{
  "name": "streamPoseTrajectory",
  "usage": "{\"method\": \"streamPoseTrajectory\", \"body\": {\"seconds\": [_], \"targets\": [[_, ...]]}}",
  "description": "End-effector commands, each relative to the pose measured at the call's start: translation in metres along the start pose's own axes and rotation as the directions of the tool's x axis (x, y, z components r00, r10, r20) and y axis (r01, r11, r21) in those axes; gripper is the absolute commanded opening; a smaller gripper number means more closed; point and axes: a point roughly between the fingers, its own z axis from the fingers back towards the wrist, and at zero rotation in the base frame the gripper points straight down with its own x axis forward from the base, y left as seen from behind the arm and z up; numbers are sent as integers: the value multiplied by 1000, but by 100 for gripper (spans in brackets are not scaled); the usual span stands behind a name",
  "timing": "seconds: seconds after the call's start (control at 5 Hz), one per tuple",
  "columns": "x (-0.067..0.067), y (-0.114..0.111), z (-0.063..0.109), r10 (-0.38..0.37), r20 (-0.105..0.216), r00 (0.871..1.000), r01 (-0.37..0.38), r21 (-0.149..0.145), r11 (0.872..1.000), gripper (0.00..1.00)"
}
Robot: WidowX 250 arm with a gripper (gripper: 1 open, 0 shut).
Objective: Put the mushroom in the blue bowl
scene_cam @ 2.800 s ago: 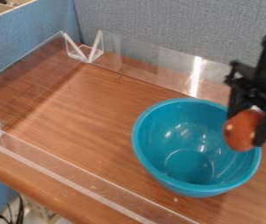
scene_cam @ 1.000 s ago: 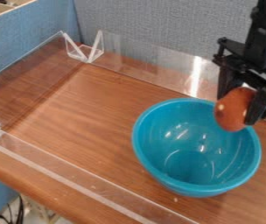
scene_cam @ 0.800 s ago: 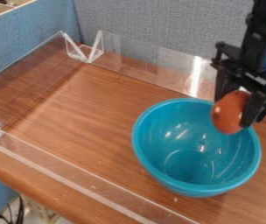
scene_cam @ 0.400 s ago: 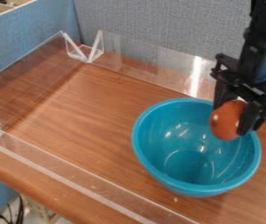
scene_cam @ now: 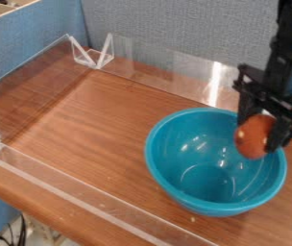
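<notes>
In the camera view, your tool [scene_cam: 265,128] hangs at the right edge of the frame, a black arm reaching down from the upper right corner, its jaws clamped on the mushroom [scene_cam: 254,136]. You see the mushroom as a glossy orange-brown lump between the dark fingers [scene_cam: 284,131], held over the right inner side of the blue bowl [scene_cam: 187,159], just at rim height. The bowl sits in the lower right of the frame on the brown wood-grain desk [scene_cam: 85,120]. A clear acrylic fence [scene_cam: 59,188] borders the desk along its near edge and its far edge, with two triangular clear brackets [scene_cam: 91,50] in the upper left. Behind it stands a grey-blue fabric partition [scene_cam: 175,29]. You will find no readable brand, label or writing anywhere in this view.
</notes>
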Motion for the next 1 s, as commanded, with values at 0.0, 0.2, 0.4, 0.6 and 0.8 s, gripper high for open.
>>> {"method": "streamPoseTrajectory", "body": {"seconds": [0.0,0.2,0.4,0.6,0.8], "targets": [[1,-7,-7,-40,42,998,40,-5,999,0],[-2,-8,-27,-70,33,997,70,-10,997,0],[-8,-9,-46,-93,23,995,94,-17,995,0],[-10,-7,-53,-100,20,995,100,-17,995,0],[-11,-4,-59,-110,19,994,111,-14,994,0]]}}
